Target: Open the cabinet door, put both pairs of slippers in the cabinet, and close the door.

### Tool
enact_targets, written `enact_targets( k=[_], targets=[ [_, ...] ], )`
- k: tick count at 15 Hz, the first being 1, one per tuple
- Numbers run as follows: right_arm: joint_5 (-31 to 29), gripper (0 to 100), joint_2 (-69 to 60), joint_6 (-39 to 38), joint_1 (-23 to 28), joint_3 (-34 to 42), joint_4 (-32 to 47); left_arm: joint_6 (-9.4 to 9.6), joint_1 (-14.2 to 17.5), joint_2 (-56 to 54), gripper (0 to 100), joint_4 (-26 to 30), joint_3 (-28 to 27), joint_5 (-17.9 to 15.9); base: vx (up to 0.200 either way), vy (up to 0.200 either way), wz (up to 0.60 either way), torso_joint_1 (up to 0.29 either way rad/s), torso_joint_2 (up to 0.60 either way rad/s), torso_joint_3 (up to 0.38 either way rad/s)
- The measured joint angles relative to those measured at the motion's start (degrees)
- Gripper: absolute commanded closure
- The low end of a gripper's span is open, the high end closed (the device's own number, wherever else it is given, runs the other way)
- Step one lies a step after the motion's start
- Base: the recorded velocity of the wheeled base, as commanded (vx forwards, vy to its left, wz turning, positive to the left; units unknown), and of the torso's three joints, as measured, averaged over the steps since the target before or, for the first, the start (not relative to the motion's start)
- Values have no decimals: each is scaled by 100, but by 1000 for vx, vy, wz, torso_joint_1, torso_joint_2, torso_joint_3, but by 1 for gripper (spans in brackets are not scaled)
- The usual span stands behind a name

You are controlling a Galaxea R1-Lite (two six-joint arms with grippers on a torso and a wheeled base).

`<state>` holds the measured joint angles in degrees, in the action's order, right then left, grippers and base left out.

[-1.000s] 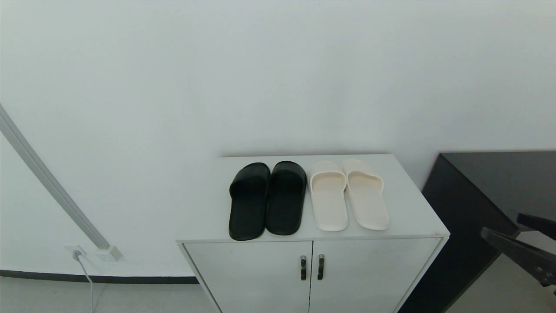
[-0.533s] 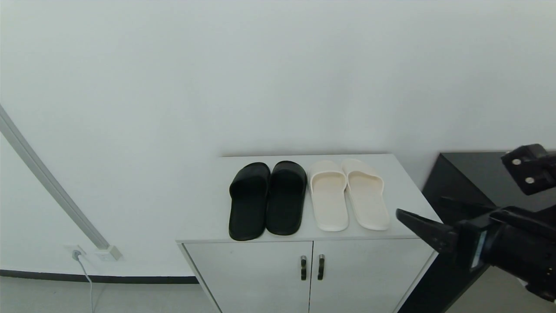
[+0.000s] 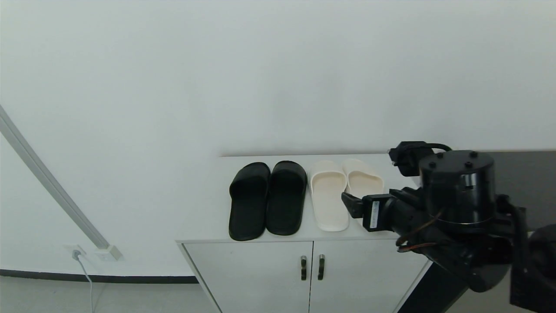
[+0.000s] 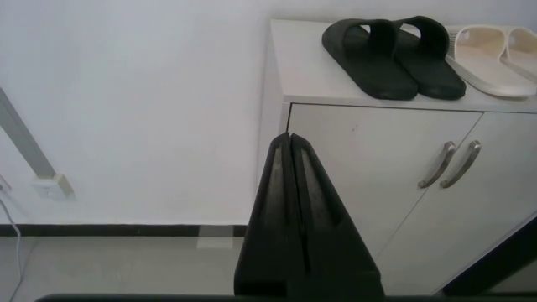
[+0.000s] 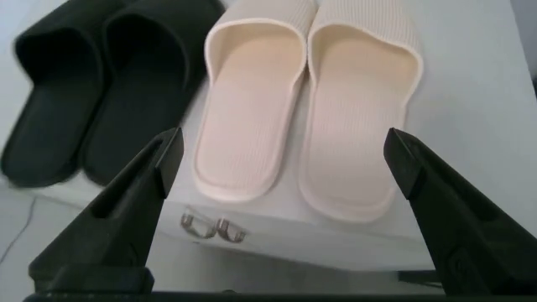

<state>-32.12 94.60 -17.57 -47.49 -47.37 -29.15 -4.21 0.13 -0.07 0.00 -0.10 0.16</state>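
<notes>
A white cabinet [image 3: 208, 226] stands against the wall with both doors shut; its two dark handles [image 3: 311, 267] meet at the middle. On its top lie a black pair of slippers [image 3: 266, 200] on the left and a cream pair [image 3: 328, 198] on the right. My right gripper [image 3: 352, 208] hangs open over the near end of the cream pair [image 5: 310, 109], its fingers [image 5: 159, 164] spread wider than both slippers. The arm hides most of the right cream slipper in the head view. My left gripper [image 4: 291, 144] is shut and empty, low down and left of the cabinet's front corner [image 4: 289, 105].
A black table [image 3: 532, 174] stands close to the cabinet's right side. A wall socket with a cable [image 3: 77, 254] and a slanting conduit [image 3: 43, 174] are on the wall at the left. Bare floor lies left of the cabinet.
My right arm has swung in from the right edge, leftward, until its gripper is over the cream slippers. Slippers and doors have not moved.
</notes>
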Motion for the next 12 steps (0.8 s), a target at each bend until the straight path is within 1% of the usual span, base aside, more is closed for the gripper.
enact_targets(
  k=[3, 4, 8, 12],
  targets=[
    [-272, 0, 757, 77, 185, -188, -777, 0, 5, 0, 100, 0, 0, 0, 0, 0, 0, 0, 0, 0],
    [-296, 0, 1001, 207, 255, -210, -1139, 0, 0, 0, 100, 0, 2, 0, 0, 0, 0, 0, 0, 0],
    [-310, 0, 1847, 675, 528, -419, -2044, 0, 0, 0, 100, 0, 2, 0, 0, 0, 0, 0, 0, 0],
    [-127, 0, 2415, 853, 817, -839, -2181, 0, 2, 0, 100, 0, 0, 0, 0, 0, 0, 0, 0, 0]
  ],
)
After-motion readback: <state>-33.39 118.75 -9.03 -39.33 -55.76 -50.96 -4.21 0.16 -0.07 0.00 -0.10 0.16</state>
